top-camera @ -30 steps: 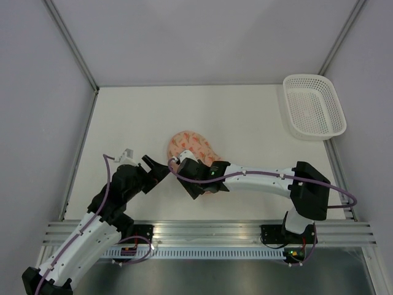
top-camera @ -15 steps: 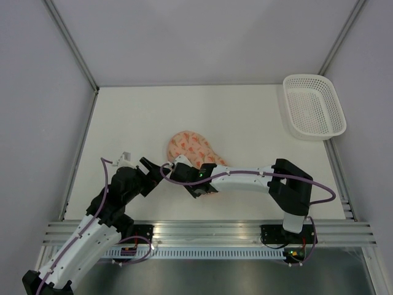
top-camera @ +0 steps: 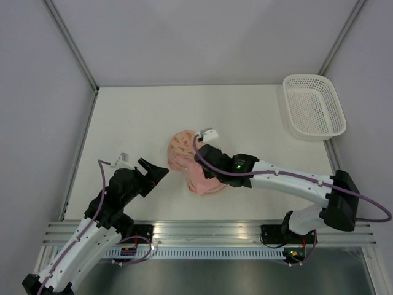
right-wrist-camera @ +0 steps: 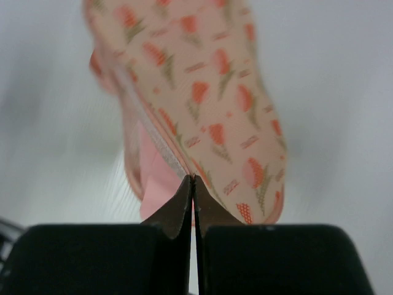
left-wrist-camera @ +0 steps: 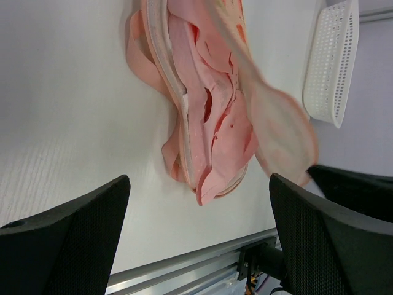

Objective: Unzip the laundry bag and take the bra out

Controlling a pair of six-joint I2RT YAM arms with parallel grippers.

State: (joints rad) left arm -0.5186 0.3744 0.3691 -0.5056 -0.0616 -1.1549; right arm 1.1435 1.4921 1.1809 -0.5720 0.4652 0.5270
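The laundry bag, cream with an orange leaf print, lies at the table's middle with its zip open. My right gripper is shut on the zip edge of its printed upper flap and holds that flap raised. Underneath, the pink lining and folds of soft pale pink fabric, which look like the bra, lie exposed; they also show as a pink patch of the bra from above. My left gripper stands wide open and holds nothing, just left of the bag, the left gripper clear of the fabric.
A white lattice basket stands at the table's back right, and the basket also shows in the left wrist view. The aluminium rail runs along the near edge. The right arm stretches across the near right of the table.
My right gripper has closed on the bag's zip edge and lifted the upper flap back, baring the pink inside. The right arm has swung out to the right. The left gripper has barely moved.
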